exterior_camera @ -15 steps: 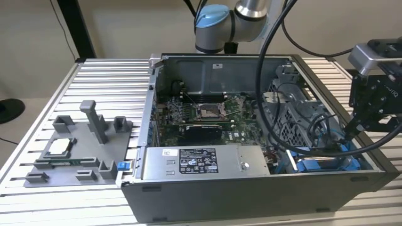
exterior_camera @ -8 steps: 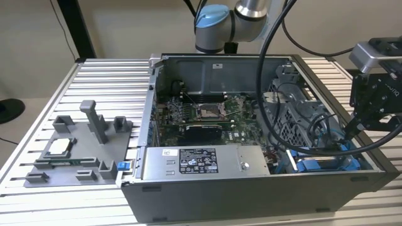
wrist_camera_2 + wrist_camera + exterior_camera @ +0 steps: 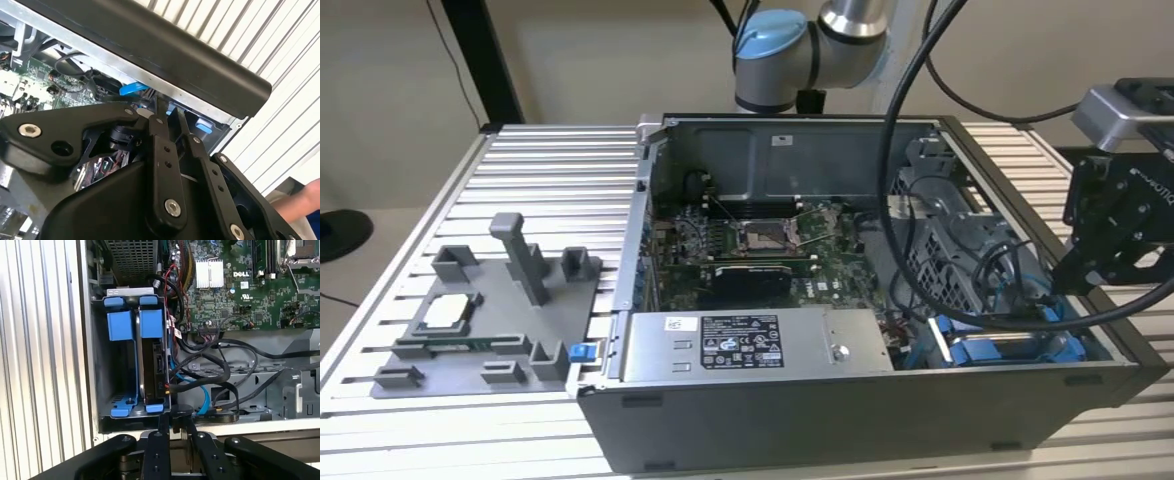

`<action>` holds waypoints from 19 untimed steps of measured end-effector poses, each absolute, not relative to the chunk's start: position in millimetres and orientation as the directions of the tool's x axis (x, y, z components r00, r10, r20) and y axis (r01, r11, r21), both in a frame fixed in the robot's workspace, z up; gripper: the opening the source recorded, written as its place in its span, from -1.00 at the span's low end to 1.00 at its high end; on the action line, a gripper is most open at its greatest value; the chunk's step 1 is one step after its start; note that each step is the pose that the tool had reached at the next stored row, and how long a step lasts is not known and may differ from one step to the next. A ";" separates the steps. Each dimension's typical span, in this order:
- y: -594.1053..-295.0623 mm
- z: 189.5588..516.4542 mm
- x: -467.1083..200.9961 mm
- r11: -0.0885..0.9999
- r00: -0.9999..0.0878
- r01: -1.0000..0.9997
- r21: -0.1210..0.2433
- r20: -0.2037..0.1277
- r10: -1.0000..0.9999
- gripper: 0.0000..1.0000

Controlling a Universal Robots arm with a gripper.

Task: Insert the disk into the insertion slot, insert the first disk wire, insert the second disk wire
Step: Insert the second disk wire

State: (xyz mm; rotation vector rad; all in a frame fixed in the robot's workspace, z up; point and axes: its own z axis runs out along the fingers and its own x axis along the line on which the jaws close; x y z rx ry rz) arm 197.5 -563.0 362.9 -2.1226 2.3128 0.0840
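The disk (image 3: 153, 371) stands on edge in its blue frame inside the insertion slot (image 3: 102, 390), at the case's corner on the exterior view's right (image 3: 987, 352). Black and red wires run to the disk's edge. In both wrist views my gripper (image 3: 176, 421) (image 3: 172, 117) has its fingers at the black connector of a disk wire (image 3: 179, 411) just outside the slot's open end. A blue flat cable (image 3: 205, 397) curves beside it. From outside, the gripper (image 3: 1074, 285) hangs over the case's edge.
The open case holds a motherboard (image 3: 747, 240), a labelled power-supply box (image 3: 747, 345) and a ribbed drive cage (image 3: 947, 240). A grey fixture with parts (image 3: 480, 320) sits on the exterior view's left. A person's hand (image 3: 302, 200) shows near the slatted table.
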 end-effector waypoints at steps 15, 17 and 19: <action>-558.6 361.5 200.4 0.086 -0.087 -0.995 0.049 -0.023 -0.996 1.00; -558.0 361.2 200.4 0.086 -0.087 -0.995 0.049 -0.024 -0.996 1.00; -557.6 361.0 200.4 0.086 -0.087 -0.995 0.049 -0.023 -0.996 1.00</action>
